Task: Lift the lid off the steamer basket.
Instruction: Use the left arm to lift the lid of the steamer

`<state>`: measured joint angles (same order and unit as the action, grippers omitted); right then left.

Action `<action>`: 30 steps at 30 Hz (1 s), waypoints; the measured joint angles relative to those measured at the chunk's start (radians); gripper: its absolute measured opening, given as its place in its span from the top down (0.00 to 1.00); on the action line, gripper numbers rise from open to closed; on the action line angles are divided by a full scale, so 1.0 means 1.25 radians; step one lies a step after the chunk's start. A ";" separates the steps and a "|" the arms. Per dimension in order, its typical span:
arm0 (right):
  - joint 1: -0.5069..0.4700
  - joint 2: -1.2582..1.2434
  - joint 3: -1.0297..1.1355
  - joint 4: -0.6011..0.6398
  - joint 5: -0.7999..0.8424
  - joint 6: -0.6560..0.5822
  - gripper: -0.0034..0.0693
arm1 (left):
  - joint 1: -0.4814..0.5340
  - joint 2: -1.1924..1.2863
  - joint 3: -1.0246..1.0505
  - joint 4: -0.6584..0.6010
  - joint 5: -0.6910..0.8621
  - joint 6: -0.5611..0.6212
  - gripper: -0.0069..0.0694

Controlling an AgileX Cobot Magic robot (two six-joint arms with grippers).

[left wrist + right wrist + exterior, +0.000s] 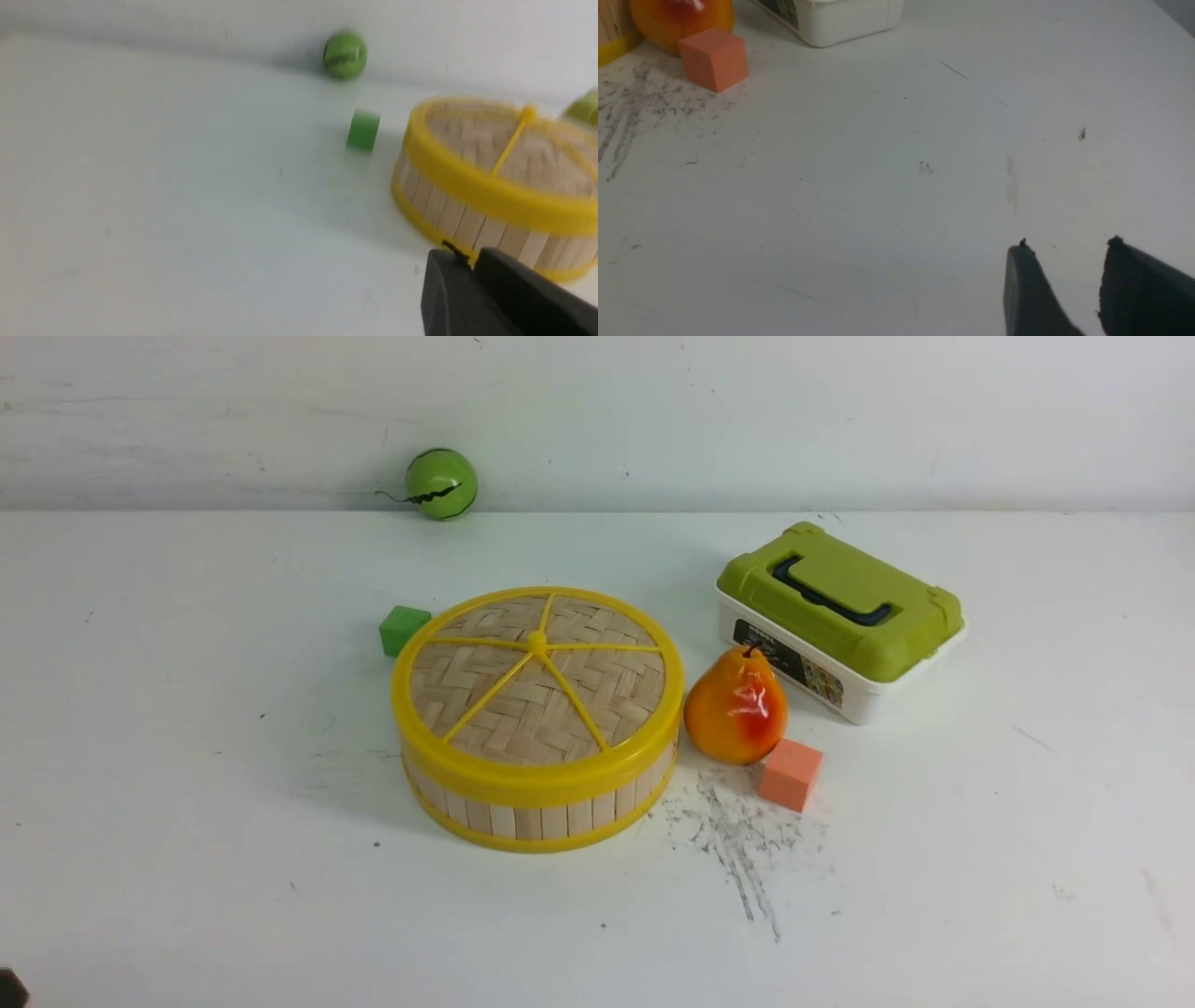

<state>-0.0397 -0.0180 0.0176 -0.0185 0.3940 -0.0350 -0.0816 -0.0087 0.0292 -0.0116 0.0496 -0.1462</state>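
Lid (485, 695), woven tan, yellow-spoked — right claw (1069, 241) open, left claw (465, 254) unclear.

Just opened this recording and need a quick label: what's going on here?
Nothing is being handled. The round lid sits on the steamer basket, waiting to come off. The left gripper is away from it; the right gripper stands open over bare table. A pear and orange block stand beside the basket.
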 joint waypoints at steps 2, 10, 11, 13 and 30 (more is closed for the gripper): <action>0.000 0.000 0.000 0.000 0.000 0.000 0.62 | 0.000 0.000 0.000 0.001 -0.040 0.000 0.81; 0.000 0.000 0.000 0.000 0.000 0.000 0.62 | 0.000 0.000 0.000 -0.003 -0.263 -0.004 0.81; 0.000 0.000 0.000 0.000 0.000 0.000 0.62 | 0.000 0.000 0.000 -0.010 -0.278 -0.009 0.81; 0.000 0.000 0.000 0.000 0.000 0.000 0.62 | 0.000 0.000 0.000 -0.025 -0.311 -0.032 0.80; 0.000 0.000 0.000 0.000 0.000 0.000 0.62 | 0.000 0.088 -0.381 0.035 0.097 -0.346 0.93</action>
<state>-0.0397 -0.0180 0.0176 -0.0185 0.3940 -0.0350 -0.0816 0.1007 -0.4468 0.0326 0.1706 -0.5782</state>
